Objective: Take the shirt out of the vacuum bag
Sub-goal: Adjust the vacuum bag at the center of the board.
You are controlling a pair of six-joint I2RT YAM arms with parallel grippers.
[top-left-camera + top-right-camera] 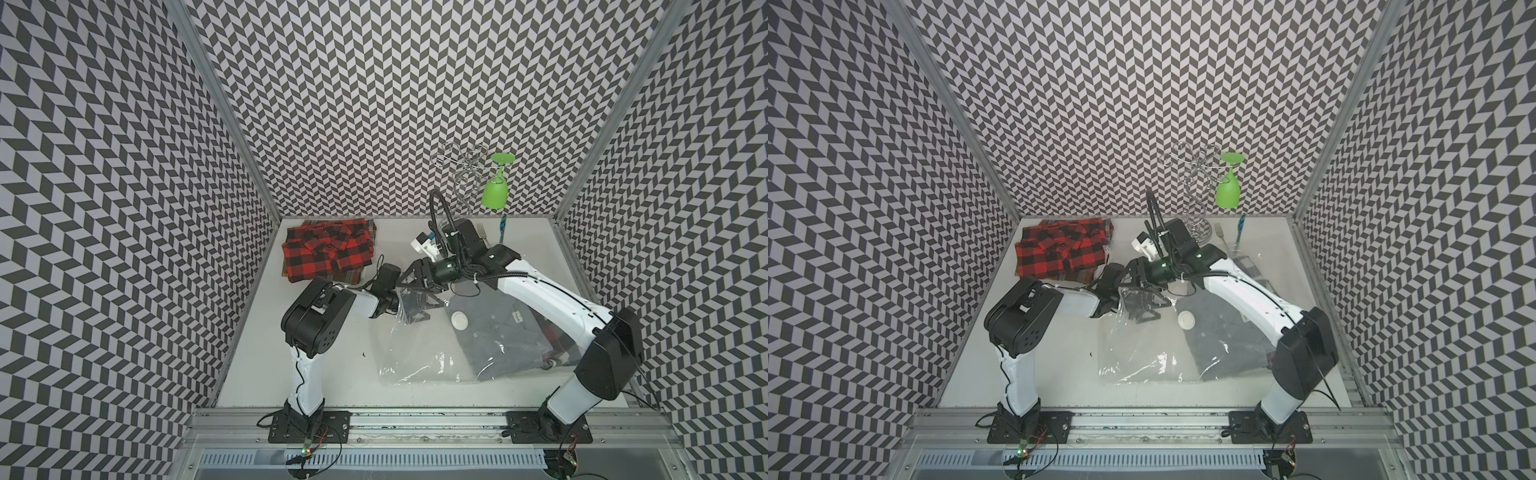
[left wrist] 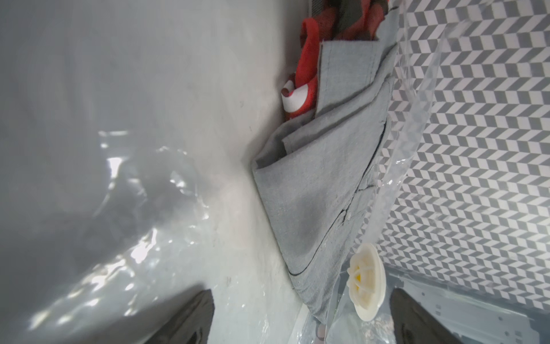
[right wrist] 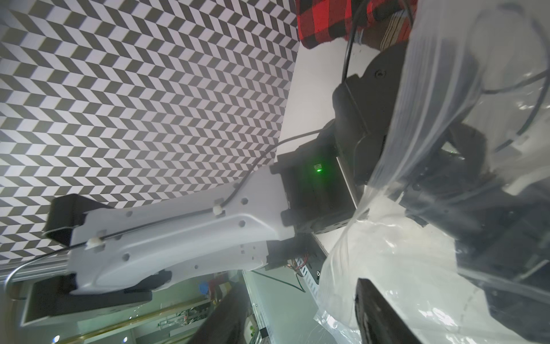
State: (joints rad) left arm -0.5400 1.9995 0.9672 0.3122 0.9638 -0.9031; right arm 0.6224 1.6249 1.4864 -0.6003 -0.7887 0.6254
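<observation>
The clear, crinkly vacuum bag lies flat on the white table, with its round white valve facing up. A folded grey shirt sits inside it, toward the right arm. My left gripper reaches into the bag's mouth. In the left wrist view it is open, with the grey shirt ahead and the valve beside one finger. My right gripper hovers at the mouth's upper film. Its jaws stand apart, and the bag film hangs against one finger.
A folded red-and-black plaid shirt lies at the back left. A wire rack holding an upside-down green glass stands at the back, with a fork and a toothbrush nearby. Something red shows beyond the grey shirt.
</observation>
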